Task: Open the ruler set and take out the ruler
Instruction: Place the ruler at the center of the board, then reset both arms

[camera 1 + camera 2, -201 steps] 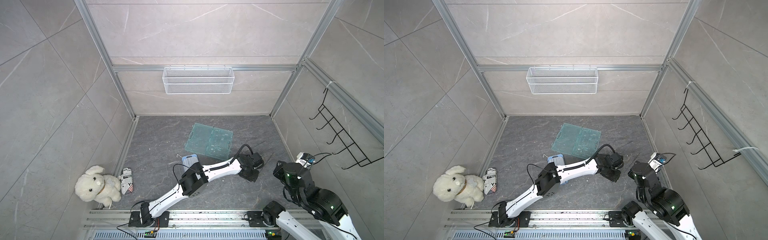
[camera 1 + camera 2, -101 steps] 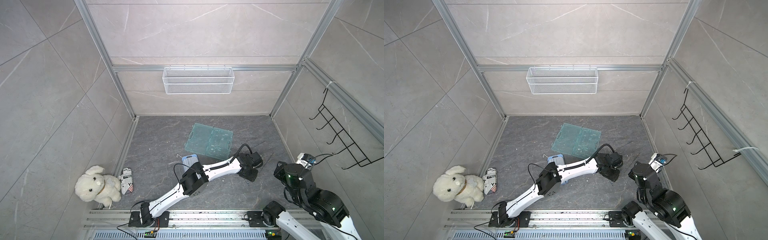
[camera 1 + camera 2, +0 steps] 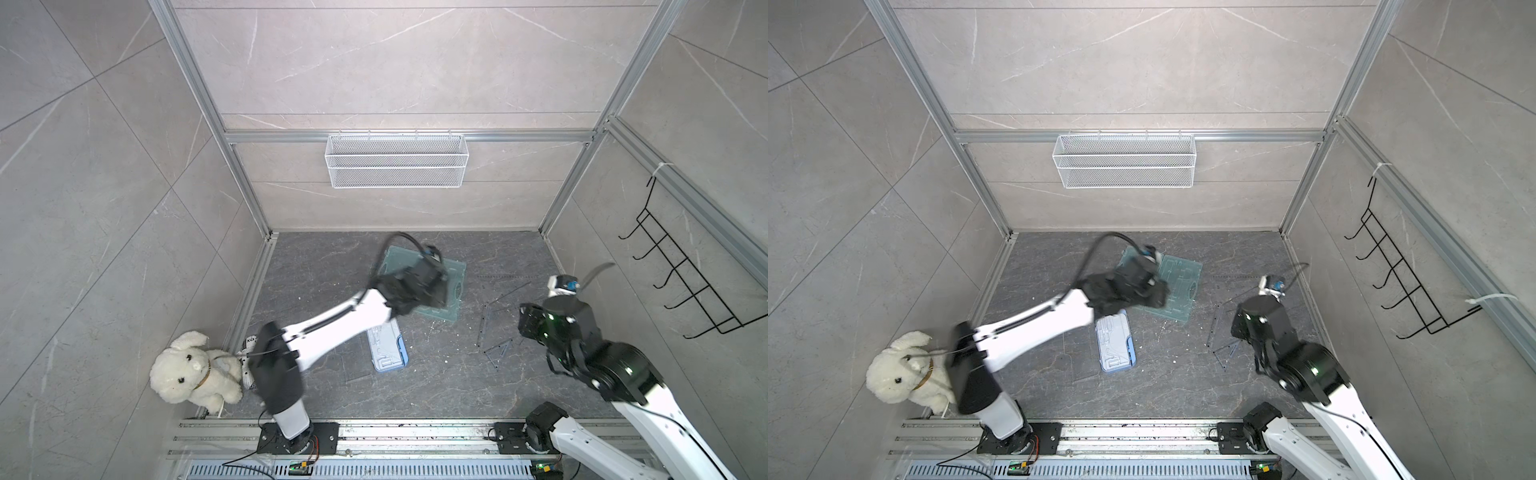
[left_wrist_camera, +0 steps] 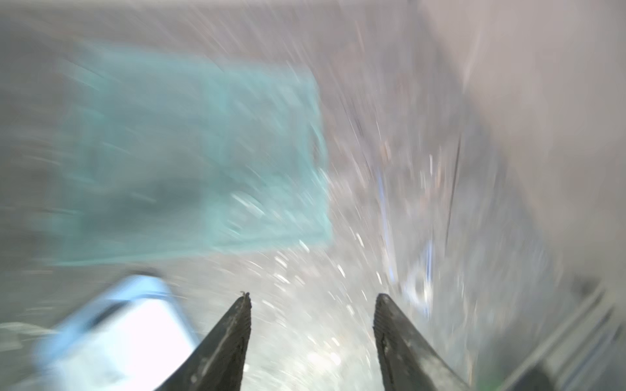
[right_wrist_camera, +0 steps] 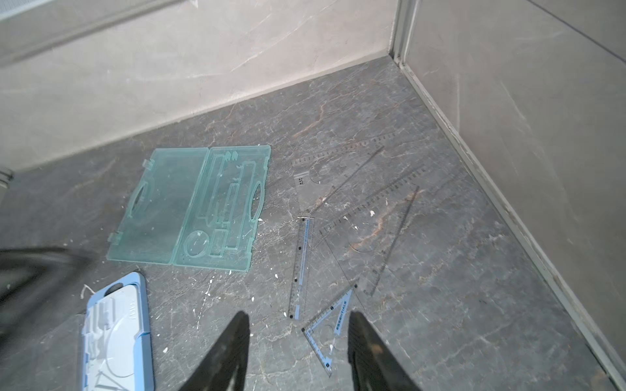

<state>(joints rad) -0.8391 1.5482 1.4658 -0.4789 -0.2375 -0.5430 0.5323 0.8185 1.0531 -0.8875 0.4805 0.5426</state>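
The left gripper (image 4: pixel 313 297) and right gripper (image 5: pixel 298 315) are being held parted and empty, the ruler (image 5: pixel 301 267) being seen flat just ahead of the right gripper, beside the opened ruler set (image 5: pixel 189 206).

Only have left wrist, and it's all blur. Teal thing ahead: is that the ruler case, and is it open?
Observer: Yes. The right wrist view shows the green case lying flat with both halves spread open.
Operator: Ruler out?
Observer: The straight ruler lies on the floor beside the case, not touching it.
Operator: Right tool got anything?
Observer: No. The right tool is open with nothing gripped. A small set square lies loose on the floor in front of it.
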